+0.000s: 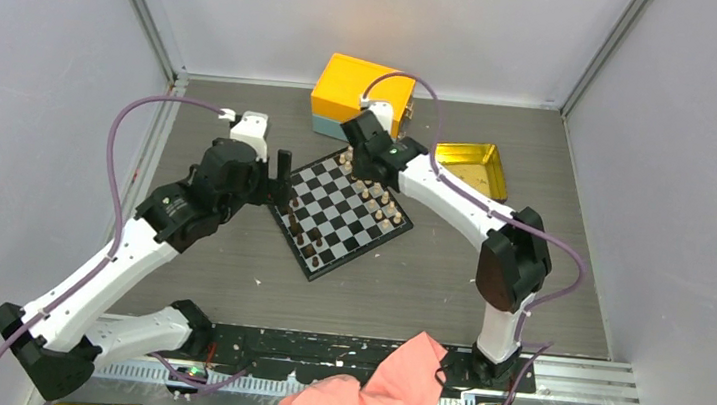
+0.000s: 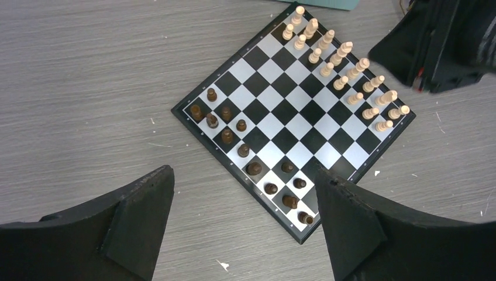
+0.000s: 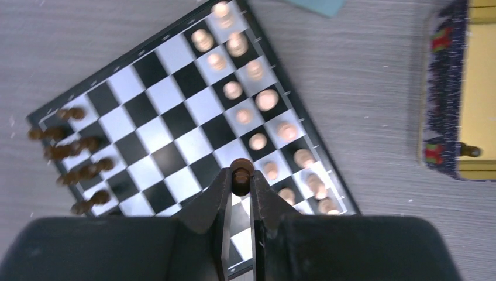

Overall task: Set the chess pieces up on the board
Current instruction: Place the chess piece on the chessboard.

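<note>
Care is needed: a dark chessman is clamped in the right tool, the board beneath; it should be lowered upright onto a vacant square among the dark pieces leftward. The left tool is held spread, empty.

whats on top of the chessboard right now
Light pieces line one edge of the board in two rows; dark pieces stand along the opposite edge, with gaps. The right claw, gripping a dark piece, covers the squares below it.
</note>
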You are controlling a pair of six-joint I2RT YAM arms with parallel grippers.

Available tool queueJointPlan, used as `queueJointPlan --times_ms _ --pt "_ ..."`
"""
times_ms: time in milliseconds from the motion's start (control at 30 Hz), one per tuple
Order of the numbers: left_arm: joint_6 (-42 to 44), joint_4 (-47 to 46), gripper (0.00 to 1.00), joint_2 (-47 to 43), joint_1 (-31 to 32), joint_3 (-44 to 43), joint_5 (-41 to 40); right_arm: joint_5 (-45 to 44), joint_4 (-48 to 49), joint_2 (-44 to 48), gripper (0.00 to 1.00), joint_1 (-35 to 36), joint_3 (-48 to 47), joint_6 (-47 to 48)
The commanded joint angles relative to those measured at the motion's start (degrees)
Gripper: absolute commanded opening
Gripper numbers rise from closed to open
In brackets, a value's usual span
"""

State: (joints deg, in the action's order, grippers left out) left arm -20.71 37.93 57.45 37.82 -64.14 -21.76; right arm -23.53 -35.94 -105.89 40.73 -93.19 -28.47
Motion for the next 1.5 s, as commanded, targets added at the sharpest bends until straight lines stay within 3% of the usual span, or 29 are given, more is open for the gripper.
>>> queueJointPlan --times_ms 0,300,700,1467 --pt "-1.1 1.2 0.92 -3.5 0.1 0.3 -3.0 0.4 -0.7 -0.5 0.01 3.8 -3.2 2.0" --pt "-2.6 3.7 0.99 -7.7 0.2 1.2 -5.1 3.5 -3.9 -10.4 0.01 10.4 -13.9 4.0" --pt "-3.8 5.8 1.0 -12.6 0.1 3.3 -7.0 5.8 -7.8 -20.0 0.01 14.8 -23.3 6.3" --pt "-3.7 6.6 1.0 -13.7 0.1 3.4 -7.9 7.5 -7.6 -25.5 0.01 15.8 -24.9 6.8"
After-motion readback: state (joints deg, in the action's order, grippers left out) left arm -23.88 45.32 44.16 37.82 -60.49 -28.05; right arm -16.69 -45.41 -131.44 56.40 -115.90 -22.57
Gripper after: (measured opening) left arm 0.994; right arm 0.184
